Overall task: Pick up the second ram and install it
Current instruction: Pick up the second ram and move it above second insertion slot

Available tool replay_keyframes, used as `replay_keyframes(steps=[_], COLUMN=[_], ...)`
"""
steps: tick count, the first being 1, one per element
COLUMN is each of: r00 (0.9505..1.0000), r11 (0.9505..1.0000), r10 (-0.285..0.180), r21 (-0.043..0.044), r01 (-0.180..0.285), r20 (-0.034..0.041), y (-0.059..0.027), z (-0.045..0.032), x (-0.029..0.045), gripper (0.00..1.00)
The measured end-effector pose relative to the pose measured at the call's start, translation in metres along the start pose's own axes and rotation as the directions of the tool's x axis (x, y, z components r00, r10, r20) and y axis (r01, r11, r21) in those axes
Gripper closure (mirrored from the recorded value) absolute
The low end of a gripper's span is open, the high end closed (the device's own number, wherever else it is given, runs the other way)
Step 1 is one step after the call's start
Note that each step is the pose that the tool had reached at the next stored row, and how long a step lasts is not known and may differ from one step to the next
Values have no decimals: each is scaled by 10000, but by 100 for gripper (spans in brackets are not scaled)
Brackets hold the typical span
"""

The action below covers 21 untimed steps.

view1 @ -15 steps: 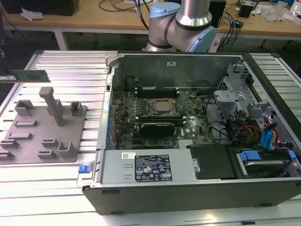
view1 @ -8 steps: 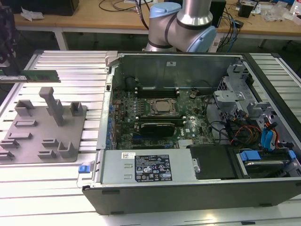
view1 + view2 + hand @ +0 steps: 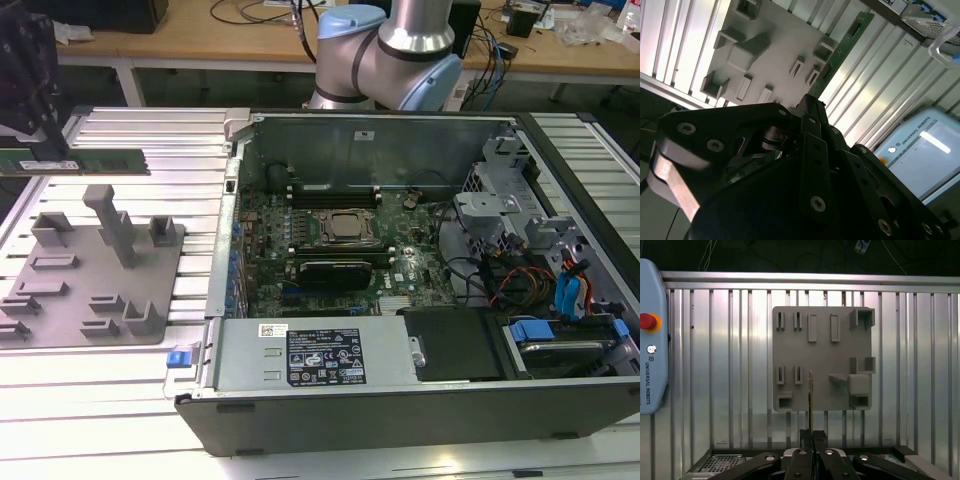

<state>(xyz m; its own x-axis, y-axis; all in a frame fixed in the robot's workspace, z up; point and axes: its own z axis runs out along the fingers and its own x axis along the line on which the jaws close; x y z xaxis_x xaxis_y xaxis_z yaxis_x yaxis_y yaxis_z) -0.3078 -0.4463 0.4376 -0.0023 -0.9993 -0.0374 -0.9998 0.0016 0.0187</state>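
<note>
Pick-up stage complete, installation not yet done. The gripper (image 3: 811, 435) has its 2 fingers (image 3: 820, 437) clamped together on the ram (image 3: 810, 397), which the first wrist view shows edge-on as a thin line running straight out from the fingertips. In the second wrist view the same ram (image 3: 842, 47) appears as a long green strip projecting away from the fingers. The grey holder plate (image 3: 822, 340) lies beyond the fingertips, apart from the ram, so the stick is judged clear of its holder and carried in the air. In the exterior view the ram (image 3: 95, 161) extends sideways from the fingers, and the open computer case (image 3: 300, 375) stands well apart from them, toward the exterior view's right. Inside it, the motherboard (image 3: 410, 265) and processor socket (image 3: 345, 228) are untouched by the fingers. Whether a stick already sits in the black slots (image 3: 335, 192) cannot be told. Count: 1 arm, 1 gripper, 1 ram, 1 holder plate, 1 case, 1 socket, 1 teach pendant (image 3: 650, 340).
</note>
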Motion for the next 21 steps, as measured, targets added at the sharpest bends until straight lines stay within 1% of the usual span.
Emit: replay_keyframes(steps=[2,4,6,13,15,16,21], r00=[10000,10000,10000,10000,10000,10000,10000], r11=[10000,10000,10000,10000,10000,10000,10000], r10=[-2,0,0,0,-1,-1,-1], r21=[1,1,0,0,-1,0,0], r01=[2,0,0,0,1,1,1], r20=[1,1,0,0,0,0,0], y=[-110,-170,-211,-496,-543,-593,-743], z=[-1,-3,-4,-9,-10,-11,-14], x=[0,0,0,-1,-1,-1,-1], gripper=[91,91,91,91,91,91,91])
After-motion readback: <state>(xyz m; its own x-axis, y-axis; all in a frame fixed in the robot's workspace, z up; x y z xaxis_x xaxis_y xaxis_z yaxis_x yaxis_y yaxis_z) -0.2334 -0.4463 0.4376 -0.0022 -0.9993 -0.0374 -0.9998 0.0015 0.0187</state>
